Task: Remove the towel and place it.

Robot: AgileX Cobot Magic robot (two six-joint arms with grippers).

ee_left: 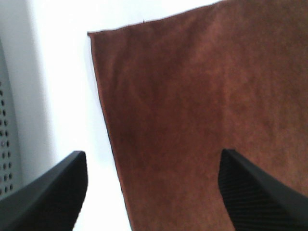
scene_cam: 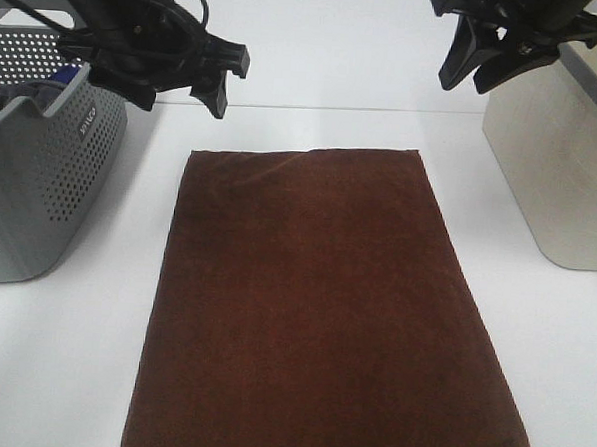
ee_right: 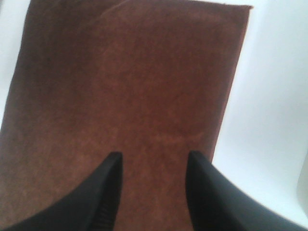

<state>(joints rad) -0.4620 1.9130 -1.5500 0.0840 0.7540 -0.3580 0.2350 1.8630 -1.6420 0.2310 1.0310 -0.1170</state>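
The white table (scene_cam: pixel 71 352) is covered across its middle by the dark brown towel (scene_cam: pixel 324 305), which is spread flat between a grey perforated basket (scene_cam: pixel 40 190) and a beige bin (scene_cam: pixel 562 167). Near its far left corner, the left gripper (ee_left: pixel 153 159) is held wide open and empty. Near the far right corner, the right gripper (ee_right: pixel 154 156) is parted more narrowly, with nothing gripped.

The towel (scene_cam: pixel 324 305) is plush, matt cloth; the table (scene_cam: pixel 562 348) is smooth and white; at nine o'clock a basket (scene_cam: pixel 40 190) of perforated grey plastic; at three o'clock a matt beige bin (scene_cam: pixel 562 167).
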